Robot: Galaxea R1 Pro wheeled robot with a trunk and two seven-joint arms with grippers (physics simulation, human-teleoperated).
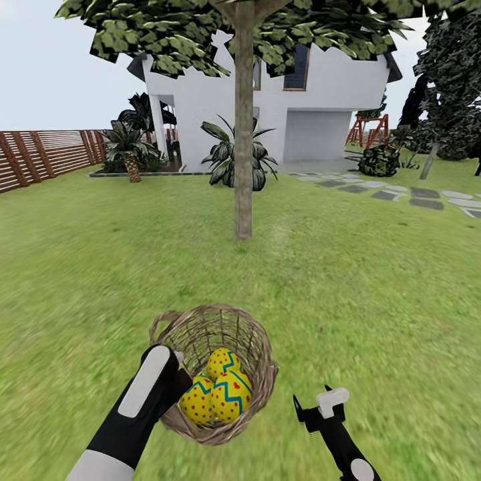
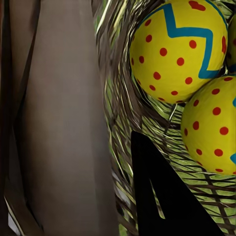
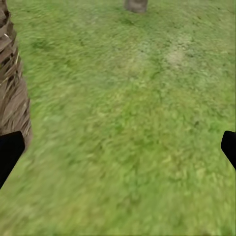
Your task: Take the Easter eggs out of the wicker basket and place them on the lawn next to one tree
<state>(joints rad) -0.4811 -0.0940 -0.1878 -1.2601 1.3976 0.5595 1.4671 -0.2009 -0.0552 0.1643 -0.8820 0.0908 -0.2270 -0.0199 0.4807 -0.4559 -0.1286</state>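
Note:
The wicker basket (image 1: pixel 262 347) is low in the head view, tilted toward me, with three Easter eggs (image 1: pixel 224 364) inside: yellow with red dots and blue zigzags. My left gripper (image 1: pixel 178 382) is shut on the basket's near-left wall. In the left wrist view one black finger (image 2: pixel 167 196) lies inside against the weave (image 2: pixel 123 98), beside two eggs (image 2: pixel 179 49). My right gripper (image 1: pixel 312 399) hangs open over the lawn (image 1: pixel 374 287) right of the basket, holding nothing. Its wrist view shows the basket's side (image 3: pixel 12 88) and grass (image 3: pixel 128 123). A bare-trunked tree (image 1: pixel 243 133) stands straight ahead, its base (image 3: pixel 136 5) also seen.
A white house (image 1: pixel 321 113) stands behind the tree, with palms (image 1: pixel 130 150) and a leafy shrub (image 1: pixel 224 157) in front. A brown slat fence (image 1: pixel 40 157) runs at left. A stone path (image 1: pixel 401 194), a red playset (image 1: pixel 371 130) and dark trees (image 1: pixel 447 80) are at right.

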